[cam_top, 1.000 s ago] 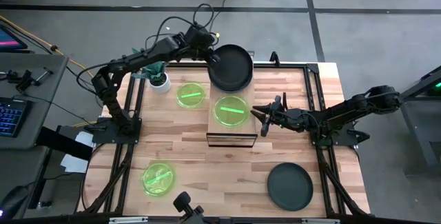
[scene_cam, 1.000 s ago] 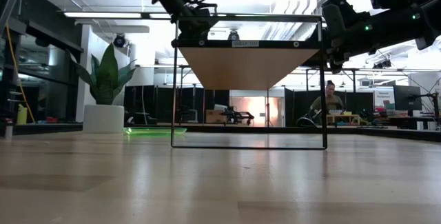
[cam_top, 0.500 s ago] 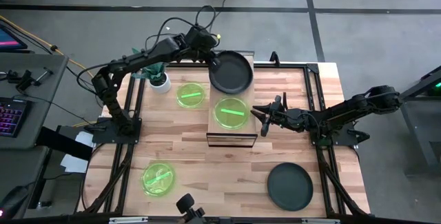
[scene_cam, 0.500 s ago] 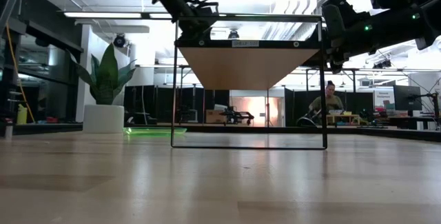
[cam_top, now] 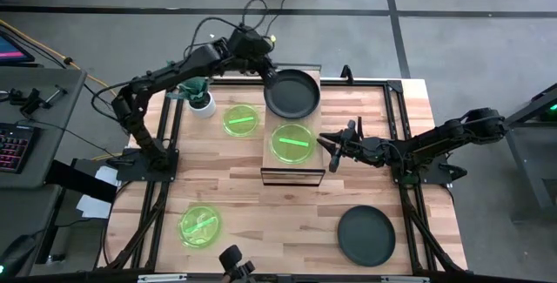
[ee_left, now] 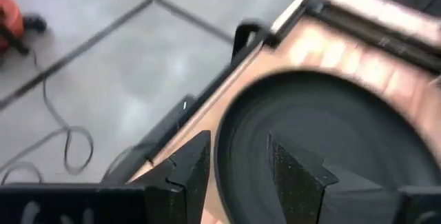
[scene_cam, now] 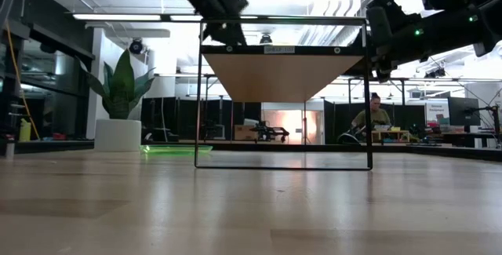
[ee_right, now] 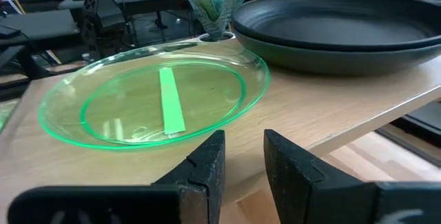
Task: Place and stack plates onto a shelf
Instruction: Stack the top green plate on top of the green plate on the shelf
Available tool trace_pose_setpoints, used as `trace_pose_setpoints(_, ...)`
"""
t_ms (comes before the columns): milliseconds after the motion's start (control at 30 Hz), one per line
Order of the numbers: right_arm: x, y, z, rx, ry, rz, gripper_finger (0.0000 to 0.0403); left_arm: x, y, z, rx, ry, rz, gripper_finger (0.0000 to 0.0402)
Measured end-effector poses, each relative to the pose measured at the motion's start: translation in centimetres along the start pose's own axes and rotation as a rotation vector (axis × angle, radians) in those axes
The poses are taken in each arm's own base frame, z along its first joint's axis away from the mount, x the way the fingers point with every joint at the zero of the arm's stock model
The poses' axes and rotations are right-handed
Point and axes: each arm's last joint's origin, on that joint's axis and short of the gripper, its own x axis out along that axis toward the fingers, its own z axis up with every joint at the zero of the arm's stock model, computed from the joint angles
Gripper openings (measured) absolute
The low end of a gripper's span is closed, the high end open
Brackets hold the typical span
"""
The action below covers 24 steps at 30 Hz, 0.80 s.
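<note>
The shelf [cam_top: 280,166] stands mid-table. On its far end lie two stacked dark grey plates [cam_top: 292,93], also seen as dark plates [ee_right: 337,24]; nearer lies a green plate [cam_top: 292,142]. My left gripper [cam_top: 267,70] is open at the top plate's far-left rim [ee_left: 227,148], one finger on each side of the rim. My right gripper [cam_top: 332,151] hovers open and empty by the shelf's right side, level with the board [ee_right: 331,107]. Two green plates [cam_top: 241,120] [cam_top: 200,227] and one dark plate [cam_top: 366,235] lie flat on the tabletop.
A white pot with a green plant [cam_top: 202,102] stands at the table's far left, close under my left arm. The shelf's thin black frame [scene_cam: 198,98] rises from the tabletop. A person [scene_cam: 375,114] sits far behind the table.
My left gripper has opened and let go of the top dark plate. The plate, which overhung the shelf's far end, has shifted a little toward the near edge and now lies flat on the lower dark plate. The gripper has lifted slightly. My right arm has kept still.
</note>
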Motion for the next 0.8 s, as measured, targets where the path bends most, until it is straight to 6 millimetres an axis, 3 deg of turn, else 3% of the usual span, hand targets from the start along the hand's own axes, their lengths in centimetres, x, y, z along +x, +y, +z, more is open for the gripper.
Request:
trace_pose_setpoints(200,-0.2,-0.2,0.4,-0.039,-0.028,-0.062,0.0089,-4.5,-0.3,0.9,0.063,-0.086,-0.121,0.0136)
trace_pose_setpoints(333,-1.1,0.1,1.4,-0.059,-0.081,-0.049,0.0089,-7.1,-1.0,-0.7,0.122,-0.118,-0.231,0.0136)
trace_pose_setpoints(500,-3.0,0.9,3.0,-0.082,-0.16,-0.016,0.0089,-8.6,-2.3,-6.3,0.189,-0.182,-0.294,0.0136)
trace_pose_setpoints(700,-4.3,1.3,3.7,-0.056,-0.193,-0.027,0.0089,-8.1,-3.9,-15.2,0.228,-0.313,-0.38,0.0136)
trace_pose_setpoints(800,-4.4,1.3,3.6,-0.061,-0.187,-0.022,0.0089,-7.6,-4.6,-18.8,0.263,-0.29,-0.415,0.0136)
